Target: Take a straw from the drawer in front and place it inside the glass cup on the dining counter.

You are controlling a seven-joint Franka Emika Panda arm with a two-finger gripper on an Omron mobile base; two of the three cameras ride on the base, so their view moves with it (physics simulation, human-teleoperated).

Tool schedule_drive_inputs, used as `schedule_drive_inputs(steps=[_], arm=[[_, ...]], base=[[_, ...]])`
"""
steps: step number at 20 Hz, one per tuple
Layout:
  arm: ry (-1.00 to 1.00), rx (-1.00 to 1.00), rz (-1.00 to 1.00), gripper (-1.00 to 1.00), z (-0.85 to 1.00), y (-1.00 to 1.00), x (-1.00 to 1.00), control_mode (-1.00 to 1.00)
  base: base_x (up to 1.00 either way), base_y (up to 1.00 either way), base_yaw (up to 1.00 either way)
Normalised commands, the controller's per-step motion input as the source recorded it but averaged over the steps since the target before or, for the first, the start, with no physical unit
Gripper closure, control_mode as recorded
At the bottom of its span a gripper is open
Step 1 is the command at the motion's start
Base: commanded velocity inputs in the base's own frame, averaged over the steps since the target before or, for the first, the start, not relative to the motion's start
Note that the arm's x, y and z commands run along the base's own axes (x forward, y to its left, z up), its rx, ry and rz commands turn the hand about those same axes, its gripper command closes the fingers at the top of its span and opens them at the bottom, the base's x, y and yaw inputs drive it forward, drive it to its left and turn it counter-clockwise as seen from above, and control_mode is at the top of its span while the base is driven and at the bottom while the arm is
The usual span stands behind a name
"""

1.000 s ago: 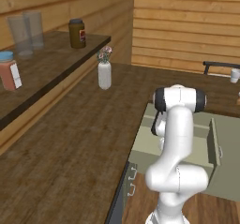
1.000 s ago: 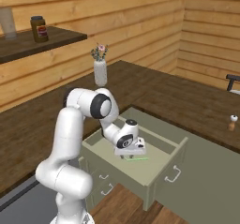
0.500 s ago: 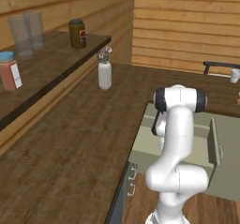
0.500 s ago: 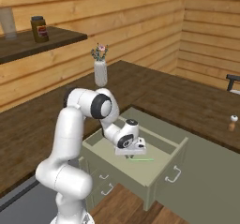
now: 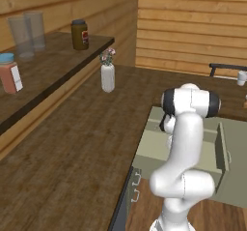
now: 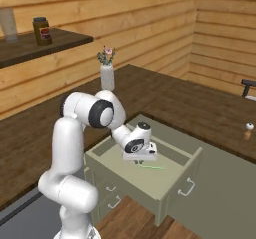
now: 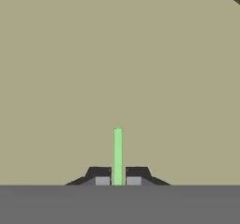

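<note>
Step in hand: the straw (image 7: pixel 118 155) is being gripped inside the drawer (image 6: pixel 176 175); the lift is judged just begun.
Gripper: the gripper (image 7: pixel 118 181) is seen lowered into the open drawer, its jaws brought together on the straw, which is pinched between the two fingertips (image 7: pixel 102 180).
Straw: a thin green stick is seen held just above the drawer floor, its free end reaching out from under the hand (image 6: pixel 140 153) toward the drawer front.
Glass cup: a small whitish cup (image 5: pixel 241 78) is seen far off on the dining counter (image 5: pixel 159 85), well apart from the drawer.
Next move: a straight lift clear of the drawer walls is called for, then carriage to the cup with the straw turned upright.
Risk: so thin a stick is judged liable to slip or swivel in the pinch.
</note>
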Motion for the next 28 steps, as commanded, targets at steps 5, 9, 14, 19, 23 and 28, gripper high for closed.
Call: schedule_drive_inputs(steps=[5,9,14,19,23,28], arm=[[-0.19,0.15,-0.04,1.00,1.00,0.27,-0.26,-1.00],[-0.04,0.09,-0.08,1.00,1.00,0.34,-0.01,-1.00],[0.01,0.06,-0.07,1.00,1.00,0.20,0.00,-1.00],[0.10,0.05,-0.09,1.00,1.00,0.02,-0.02,-1.00],[0.13,0.02,-0.11,1.00,1.00,0.00,-0.29,-1.00],[0.12,0.00,-0.10,1.00,1.00,0.03,-0.59,-1.00]], base=[[0.00,0.00,0.00],[0.00,0.00,0.00],[0.00,0.00,0.00],[0.00,0.00,0.00],[0.00,0.00,0.00],[0.00,0.00,0.00]])
